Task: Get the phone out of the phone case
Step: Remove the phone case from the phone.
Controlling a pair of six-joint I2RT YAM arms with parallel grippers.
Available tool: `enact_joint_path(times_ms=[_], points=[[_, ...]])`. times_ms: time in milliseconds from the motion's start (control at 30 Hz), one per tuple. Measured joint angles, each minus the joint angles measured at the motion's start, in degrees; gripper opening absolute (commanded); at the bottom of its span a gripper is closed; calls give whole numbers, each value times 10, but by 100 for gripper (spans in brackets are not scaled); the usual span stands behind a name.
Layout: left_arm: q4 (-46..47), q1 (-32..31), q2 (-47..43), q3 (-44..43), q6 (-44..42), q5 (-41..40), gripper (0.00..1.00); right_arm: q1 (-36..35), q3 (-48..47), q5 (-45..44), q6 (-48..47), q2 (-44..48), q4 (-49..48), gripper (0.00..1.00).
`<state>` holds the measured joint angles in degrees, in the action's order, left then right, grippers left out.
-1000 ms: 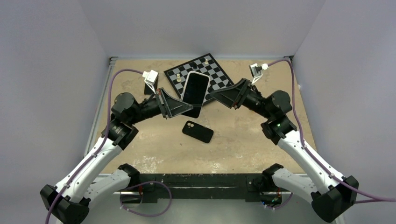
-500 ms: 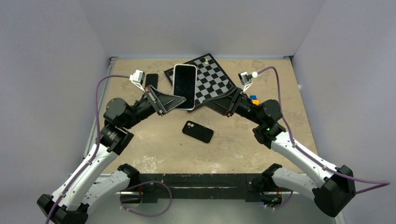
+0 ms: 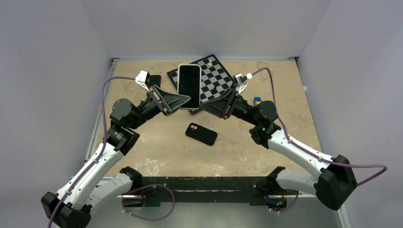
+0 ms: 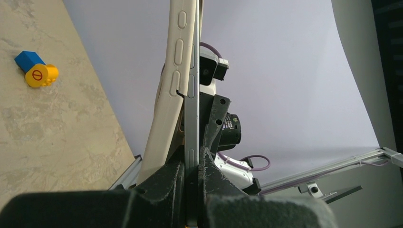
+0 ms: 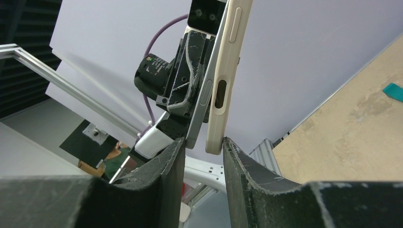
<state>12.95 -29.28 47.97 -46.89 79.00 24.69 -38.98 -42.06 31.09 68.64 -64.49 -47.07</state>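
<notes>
The phone (image 3: 188, 85), black screen up, hangs in the air over the chessboard. My left gripper (image 3: 187, 100) is shut on its lower end. In the left wrist view my fingers (image 4: 194, 161) clamp the phone's silver edge (image 4: 191, 118). A cream case (image 4: 173, 71) bows away from that edge, partly peeled off. My right gripper (image 3: 205, 105) is at the phone's lower right corner. In the right wrist view its jaws (image 5: 203, 140) stand apart around the ends of the phone (image 5: 204, 104) and the cream case (image 5: 228, 61). A matte black shell (image 3: 201, 133) with a camera cut-out lies on the table below.
A chessboard (image 3: 216, 80) with a few pieces lies at the back centre. A small black object (image 3: 153, 80) lies at the back left. A blue and yellow block (image 3: 257, 100) sits right of the board and shows in the left wrist view (image 4: 35, 71). Walls close three sides.
The left gripper has carried the phone up and to the left and turned it straighter. The right gripper has moved left, up to the phone's lower right corner.
</notes>
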Motion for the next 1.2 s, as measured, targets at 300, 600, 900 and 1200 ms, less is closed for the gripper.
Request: enact_joint_path(times_ms=[300, 600, 900, 1200], points=[[3, 0, -2, 5, 5, 0, 0, -6, 19, -1, 4, 0, -24, 37], [13, 0, -5, 7, 14, 0, 0, -9, 25, -1, 4, 0, -33, 33], [27, 0, -5, 8, 20, -3, 0, -19, 8, -1, 4, -37, -42, 25], [67, 9, -12, 23, 31, -35, 0, -25, -76, -2, -15, -106, -34, 0]])
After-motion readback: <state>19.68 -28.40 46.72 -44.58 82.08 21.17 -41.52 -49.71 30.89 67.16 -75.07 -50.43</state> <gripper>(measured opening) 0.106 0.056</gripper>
